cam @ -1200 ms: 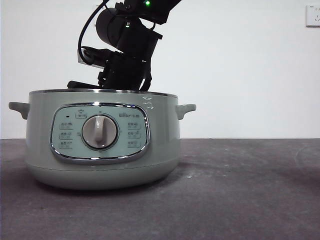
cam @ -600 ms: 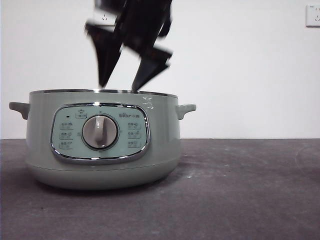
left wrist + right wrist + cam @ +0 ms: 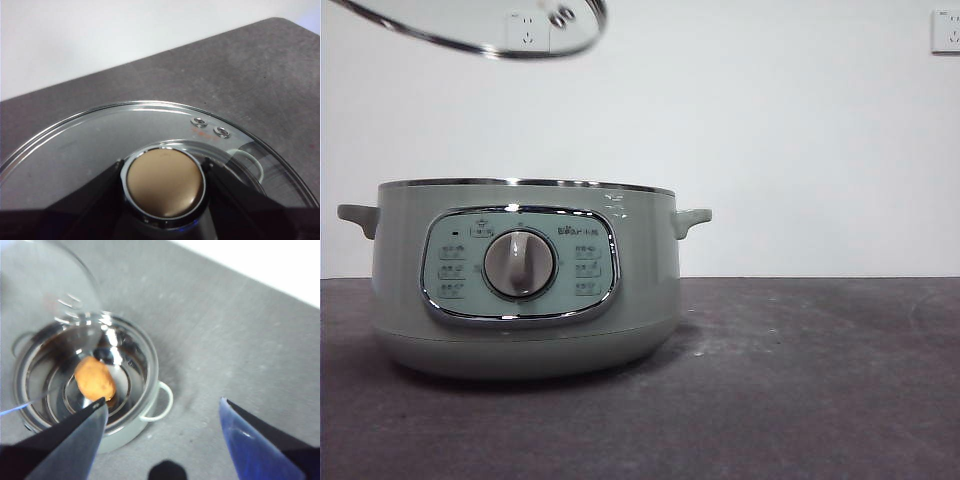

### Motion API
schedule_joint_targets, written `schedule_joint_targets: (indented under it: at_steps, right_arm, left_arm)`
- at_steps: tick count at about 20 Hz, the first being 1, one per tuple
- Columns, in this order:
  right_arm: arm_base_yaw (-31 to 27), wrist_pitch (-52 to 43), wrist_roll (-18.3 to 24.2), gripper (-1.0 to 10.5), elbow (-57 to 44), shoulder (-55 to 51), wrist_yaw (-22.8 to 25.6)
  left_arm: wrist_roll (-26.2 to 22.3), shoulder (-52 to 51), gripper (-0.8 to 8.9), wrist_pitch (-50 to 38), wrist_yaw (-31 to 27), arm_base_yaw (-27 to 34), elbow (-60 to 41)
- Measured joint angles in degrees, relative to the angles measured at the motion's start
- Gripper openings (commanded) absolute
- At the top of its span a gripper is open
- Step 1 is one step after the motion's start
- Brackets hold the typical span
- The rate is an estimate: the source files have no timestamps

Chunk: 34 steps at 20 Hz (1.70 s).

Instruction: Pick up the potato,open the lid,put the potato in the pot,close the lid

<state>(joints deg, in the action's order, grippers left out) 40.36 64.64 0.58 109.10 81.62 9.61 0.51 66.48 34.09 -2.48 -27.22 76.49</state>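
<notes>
In the front view the pot [image 3: 525, 277] stands uncovered on the dark grey worktop [image 3: 800, 390], toward its left side, its chrome-framed control panel [image 3: 520, 265] and central dial [image 3: 519, 264] facing the camera and a small handle jutting from each side; high above it, at the top left corner of the picture, the chrome rim of the glass lid [image 3: 510, 40] hangs tilted in the air, well clear of the pot's rim, with a white wall socket [image 3: 945, 30] on the wall at the upper right. In the left wrist view the left pincer [image 3: 164, 182] is clamped on the lid's round knob [image 3: 165, 182], one black jaw pressing each side of it, and the glass dome [image 3: 100, 145] spreads out around the knob with two small rivets [image 3: 210, 126] near its rim; the grey worktop shows through and beyond the glass. In the right wrist view the right pincer [image 3: 162, 415] hangs high over the worktop with its jaws spread wide and nothing between them; below it the pot stands open, the potato [image 3: 95, 379] lies on the shiny metal floor inside, near the middle, and the held lid [image 3: 50, 295] shows as a pale blurred disc overlapping the pot's far side
</notes>
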Motion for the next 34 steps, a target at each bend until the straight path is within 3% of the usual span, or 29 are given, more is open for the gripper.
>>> schedule_joint_targets:
  at_steps: [7, 11, 23, 34]
  right_arm:
    - [-0.22, 5.09, -0.44, 3.8, 0.02, -6.36, 5.49]
    - [-0.22, 7.76, -0.59, 3.8, 0.0, -6.58, 5.64]
    - [-0.22, 8.59, -0.63, 3.8, 0.0, -6.58, 5.64]
    - [-0.22, 8.07, -0.63, 3.8, 0.0, -6.58, 5.64]
  left_arm:
    - [0.66, 9.22, -0.08, -5.73, -0.42, -2.36, 0.0]
    - [1.33, 11.61, -0.08, -11.41, -3.19, -3.15, -2.56]
    - [6.84, 11.5, -0.08, -29.77, -3.34, -3.52, -19.08]
    - [9.51, 12.94, -0.08, -30.32, -2.47, -4.61, -20.5]
